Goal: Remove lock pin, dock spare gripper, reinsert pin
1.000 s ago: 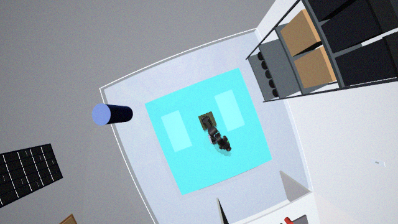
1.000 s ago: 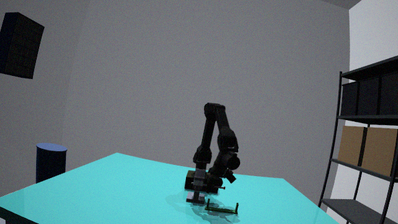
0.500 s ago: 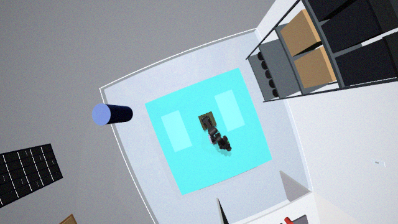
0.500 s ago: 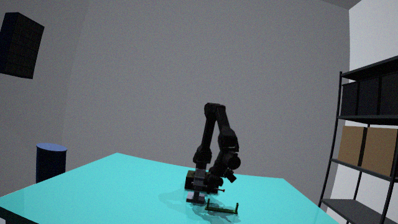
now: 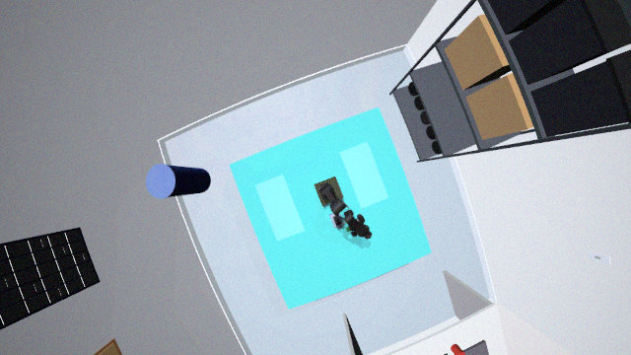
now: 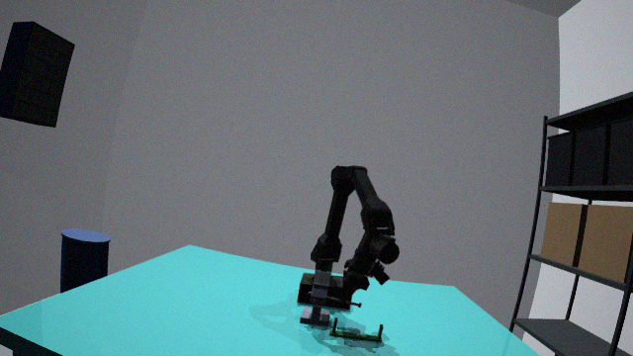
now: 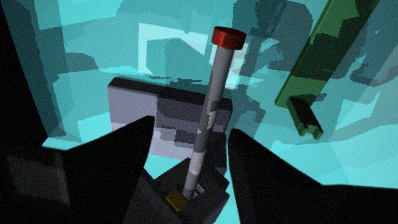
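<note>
The lock pin [image 7: 206,125] [image 6: 359,305] has a grey shaft and a red head. In the wrist view its lower end goes into the dark socket block [image 7: 216,192], beside a small yellow patch; how deep it sits cannot be told. The mount's pale grey base [image 7: 131,106] [image 6: 308,319] lies behind the shaft in the wrist view. My gripper [image 7: 192,130] is partly open, with one black finger on each side of the shaft and a visible gap to both. The spare gripper cannot be made out clearly; the arm and dark shading hide much around the socket.
A green cradle [image 7: 325,60] [image 6: 357,337] with two small uprights lies on the cyan table [image 5: 315,276] [image 6: 173,297], near the mount. A blue cylinder [image 5: 161,181] [image 6: 85,262] and a shelf rack [image 6: 566,190] stand beyond the table.
</note>
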`<state>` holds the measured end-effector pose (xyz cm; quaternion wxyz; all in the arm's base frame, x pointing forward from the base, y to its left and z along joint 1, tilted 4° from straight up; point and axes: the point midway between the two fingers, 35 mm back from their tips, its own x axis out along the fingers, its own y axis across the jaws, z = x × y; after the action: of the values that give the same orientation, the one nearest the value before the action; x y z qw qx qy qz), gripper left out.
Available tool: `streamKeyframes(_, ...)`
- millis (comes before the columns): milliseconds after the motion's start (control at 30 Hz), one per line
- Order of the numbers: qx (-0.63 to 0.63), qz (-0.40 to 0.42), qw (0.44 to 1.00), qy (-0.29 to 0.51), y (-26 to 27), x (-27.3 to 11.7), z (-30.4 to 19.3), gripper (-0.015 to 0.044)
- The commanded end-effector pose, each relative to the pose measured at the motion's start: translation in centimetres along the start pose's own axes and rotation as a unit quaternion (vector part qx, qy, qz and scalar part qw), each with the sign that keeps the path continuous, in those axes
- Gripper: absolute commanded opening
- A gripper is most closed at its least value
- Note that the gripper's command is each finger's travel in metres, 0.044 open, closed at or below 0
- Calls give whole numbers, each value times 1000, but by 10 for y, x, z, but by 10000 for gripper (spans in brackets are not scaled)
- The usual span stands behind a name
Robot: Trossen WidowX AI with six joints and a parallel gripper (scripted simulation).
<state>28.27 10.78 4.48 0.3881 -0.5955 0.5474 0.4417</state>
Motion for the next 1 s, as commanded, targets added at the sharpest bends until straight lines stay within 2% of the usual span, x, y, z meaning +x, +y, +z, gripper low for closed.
streamKeyframes(0, 0, 0, 1000, -1, 0, -10, 4, 200)
streamKeyframes(733, -7, 4, 1000, 11, 5, -58, 23, 200)
streamKeyframes(967, -8, 4, 1000, 12, 5, -50, 20, 384)
